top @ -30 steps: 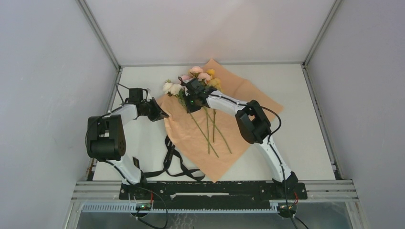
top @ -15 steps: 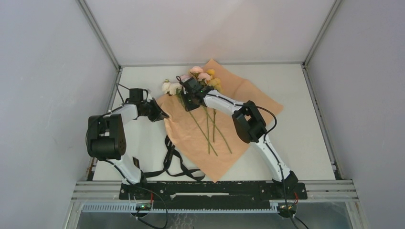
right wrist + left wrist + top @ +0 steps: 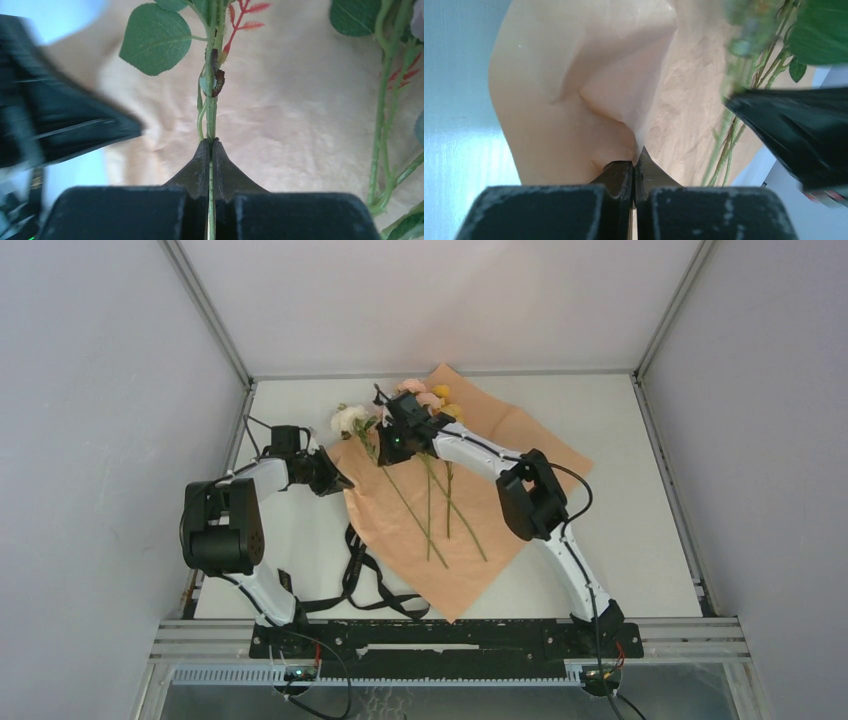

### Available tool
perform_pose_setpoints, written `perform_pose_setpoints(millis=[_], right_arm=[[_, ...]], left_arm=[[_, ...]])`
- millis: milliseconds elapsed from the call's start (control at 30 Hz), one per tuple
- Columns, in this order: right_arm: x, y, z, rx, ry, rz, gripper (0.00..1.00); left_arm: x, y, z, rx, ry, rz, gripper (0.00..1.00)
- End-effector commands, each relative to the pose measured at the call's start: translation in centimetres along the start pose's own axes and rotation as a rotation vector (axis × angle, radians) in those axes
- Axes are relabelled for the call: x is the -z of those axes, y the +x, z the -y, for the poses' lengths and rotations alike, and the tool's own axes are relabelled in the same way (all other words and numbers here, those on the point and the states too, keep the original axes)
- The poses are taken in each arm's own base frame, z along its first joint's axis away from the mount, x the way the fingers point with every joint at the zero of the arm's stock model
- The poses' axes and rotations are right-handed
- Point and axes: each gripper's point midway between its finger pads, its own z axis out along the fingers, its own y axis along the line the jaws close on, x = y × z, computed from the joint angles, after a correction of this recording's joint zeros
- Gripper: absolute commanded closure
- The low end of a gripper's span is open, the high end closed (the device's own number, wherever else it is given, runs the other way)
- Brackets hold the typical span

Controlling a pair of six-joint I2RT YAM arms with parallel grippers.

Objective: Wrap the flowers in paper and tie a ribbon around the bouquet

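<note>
The left gripper (image 3: 634, 167) clamps the left corner of the peach paper (image 3: 395, 525). The right gripper (image 3: 210, 150) clamps one flower stem (image 3: 212, 112), apparently the white-bloomed one; the remaining flowers (image 3: 432, 400) lie on the sheet.

I am looking into a lab test cell: plain white panels (image 3: 100, 390) and aluminium framing (image 3: 205, 310) are enclosing the white work table (image 3: 630, 490).

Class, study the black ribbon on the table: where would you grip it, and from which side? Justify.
Probably one strand of the ribbon where it lies clear of the paper, coming straight down from above: it lies limp and flat, so a sideways approach finds nothing to pinch.
</note>
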Motion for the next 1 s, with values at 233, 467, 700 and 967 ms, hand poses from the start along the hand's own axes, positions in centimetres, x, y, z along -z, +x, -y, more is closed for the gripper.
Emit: perform_pose_setpoints(millis=[233,467,700,967], right_arm=[[15.5,-13.3,-5.9,-0.094,-0.328,0.459,1.00],[14.8,-11.4,1.9,-0.183,-0.054,0.521,1.00],[9.3,-8.4,9.0,-0.190,0.201,0.367,0.96],[11.9,-6.0,9.7,-0.138,0.316,0.244,0.47]], left_arm=[[-0.1,0.4,-0.3,-0.036,-0.001,-0.012,1.00],[-0.1,0.2,-0.2,-0.039,-0.001,-0.017,1.00],[-0.1,0.3,-0.2,-0.044,-0.001,-0.020,1.00],[-0.3,0.5,-0.3,-0.039,0.003,-0.032,1.00]])
